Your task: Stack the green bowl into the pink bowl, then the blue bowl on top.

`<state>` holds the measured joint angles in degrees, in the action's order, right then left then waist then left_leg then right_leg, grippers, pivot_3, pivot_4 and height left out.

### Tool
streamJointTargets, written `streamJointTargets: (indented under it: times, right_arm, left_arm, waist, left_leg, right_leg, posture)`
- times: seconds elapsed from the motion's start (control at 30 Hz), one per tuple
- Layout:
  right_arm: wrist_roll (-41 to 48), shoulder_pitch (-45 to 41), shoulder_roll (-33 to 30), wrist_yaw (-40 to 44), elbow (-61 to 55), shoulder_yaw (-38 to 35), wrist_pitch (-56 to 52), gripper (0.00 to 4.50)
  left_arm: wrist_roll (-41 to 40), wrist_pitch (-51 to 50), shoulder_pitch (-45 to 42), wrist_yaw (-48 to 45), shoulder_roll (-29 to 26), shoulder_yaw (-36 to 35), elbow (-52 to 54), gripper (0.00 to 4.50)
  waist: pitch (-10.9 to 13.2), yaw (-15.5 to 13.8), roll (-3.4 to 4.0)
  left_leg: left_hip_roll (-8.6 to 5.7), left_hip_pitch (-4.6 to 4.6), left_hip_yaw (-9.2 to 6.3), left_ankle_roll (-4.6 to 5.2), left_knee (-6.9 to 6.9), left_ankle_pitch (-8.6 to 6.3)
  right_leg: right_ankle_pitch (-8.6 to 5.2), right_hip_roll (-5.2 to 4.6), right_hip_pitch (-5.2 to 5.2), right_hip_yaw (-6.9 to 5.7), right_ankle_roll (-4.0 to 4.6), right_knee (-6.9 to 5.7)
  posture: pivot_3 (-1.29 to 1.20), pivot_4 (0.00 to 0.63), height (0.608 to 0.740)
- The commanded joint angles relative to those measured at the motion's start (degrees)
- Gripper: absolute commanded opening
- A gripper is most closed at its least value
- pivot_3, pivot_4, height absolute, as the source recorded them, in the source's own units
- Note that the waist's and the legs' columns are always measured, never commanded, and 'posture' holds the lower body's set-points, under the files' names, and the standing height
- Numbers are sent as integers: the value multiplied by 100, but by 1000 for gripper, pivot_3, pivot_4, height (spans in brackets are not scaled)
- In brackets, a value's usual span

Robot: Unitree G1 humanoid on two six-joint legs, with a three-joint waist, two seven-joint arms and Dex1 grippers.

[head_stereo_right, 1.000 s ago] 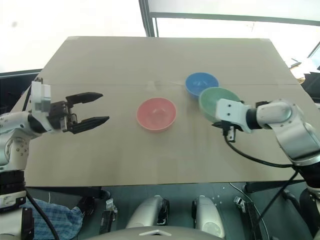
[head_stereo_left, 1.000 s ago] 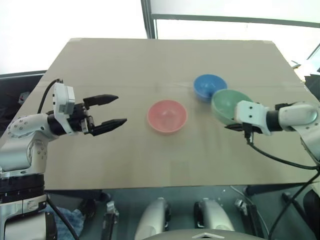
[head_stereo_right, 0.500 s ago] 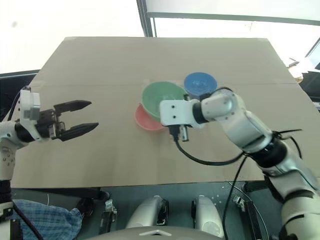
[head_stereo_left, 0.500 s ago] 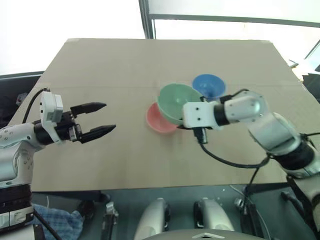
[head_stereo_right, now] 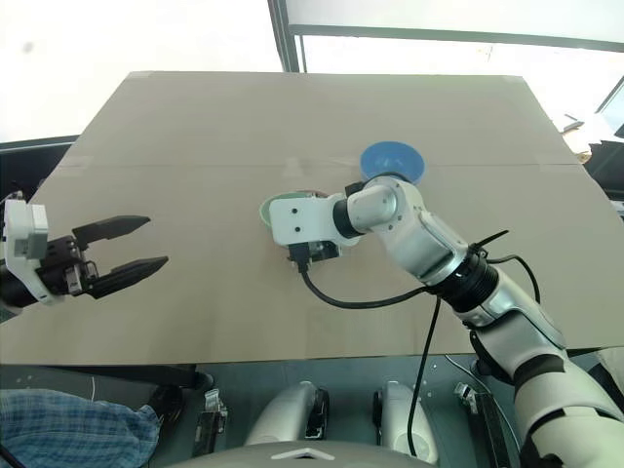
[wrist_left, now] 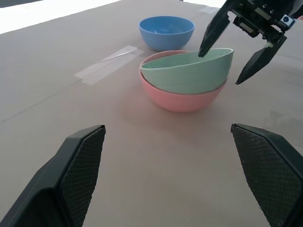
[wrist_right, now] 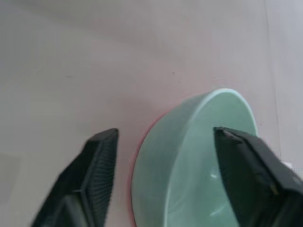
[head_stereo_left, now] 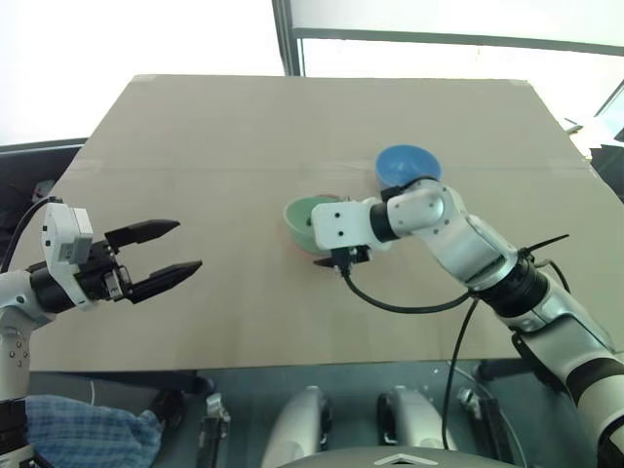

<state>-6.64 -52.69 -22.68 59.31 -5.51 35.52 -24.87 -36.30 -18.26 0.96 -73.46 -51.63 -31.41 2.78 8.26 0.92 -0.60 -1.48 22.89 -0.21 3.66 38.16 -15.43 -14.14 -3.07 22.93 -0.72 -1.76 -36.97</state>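
I see right gripper (wrist_left: pixel 240 51) with fingers spread wide, straddling raised rim of green bowl (wrist_left: pixel 189 71), nothing clamped. Green bowl sits tilted inside pink bowl (wrist_left: pixel 182 98), mid-table. Blue bowl (head_stereo_left: pixel 408 166) stands apart just behind them, upright, alone. Left gripper (head_stereo_left: pixel 161 255) hangs open and empty over left side of brown table (head_stereo_left: pixel 244 127), well apart from bowls. I read no brand, label or writing on bowls or table.

There are no words, numbers, labels or signs to read anywhere. The three bowls are plain, with nothing written on them, and the table top has no writing on it either.
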Motion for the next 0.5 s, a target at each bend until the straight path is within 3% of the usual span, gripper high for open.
streamJointTargets:
  times: [0.03,0.33,0.5]
  right_arm:
    - [39,-82,54,-111,-58,-360,-39,4413]
    - [560,-564,-483,61,17,-1504,-647,4413]
    - [277,-665,-931,-140,1084,-1672,-217,4413]
  left_arm:
    - [-144,32,50,89,20,-182,274,4500]
    - [-246,-5,-181,165,62,40,286,4500]
    - [-286,-11,-379,236,220,256,261,4500]
  waist:
    - [0,1,0]
    - [1,-8,2]
    - [0,-3,0]
  left_leg:
    - [0,0,0,0,-1,0]
    - [-1,1,0,-1,-4,0]
    - [0,-1,0,-1,-13,-1]
  right_leg:
    - [0,0,0,0,0,0]
    - [0,-1,0,0,0,3]
    - [0,-2,0,1,1,9]
  posture:
    - [0,150,740]
    - [0,150,740]
    - [0,150,740]
